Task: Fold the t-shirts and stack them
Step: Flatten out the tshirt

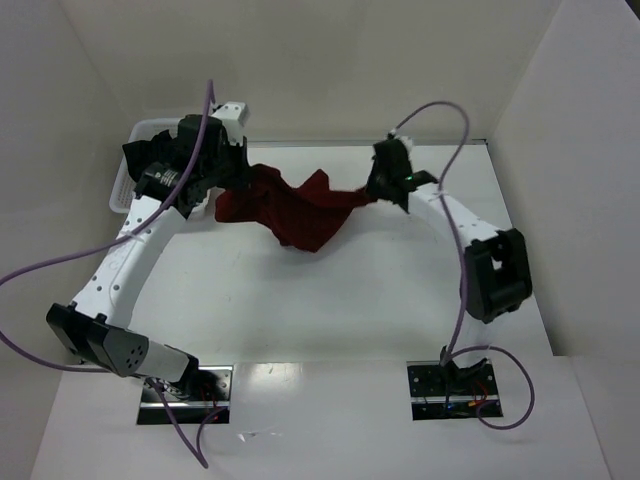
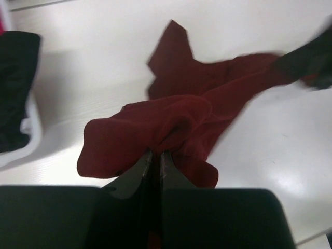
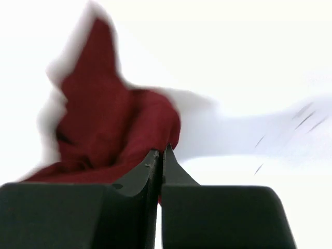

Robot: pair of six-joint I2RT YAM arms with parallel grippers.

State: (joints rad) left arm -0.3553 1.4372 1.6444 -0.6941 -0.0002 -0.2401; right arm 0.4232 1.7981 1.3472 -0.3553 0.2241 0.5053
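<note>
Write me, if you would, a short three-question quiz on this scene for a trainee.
1. True or false: the maroon t-shirt is neatly folded.
2. Where is the black t-shirt? A: in the white basket; B: under the maroon t-shirt; C: folded outside the basket.
3. What are the left pincer and the right pincer each shut on?
Key: 1. False; it is bunched and stretched between the two pincers. 2. A. 3. The maroon t-shirt, one end each.
</note>
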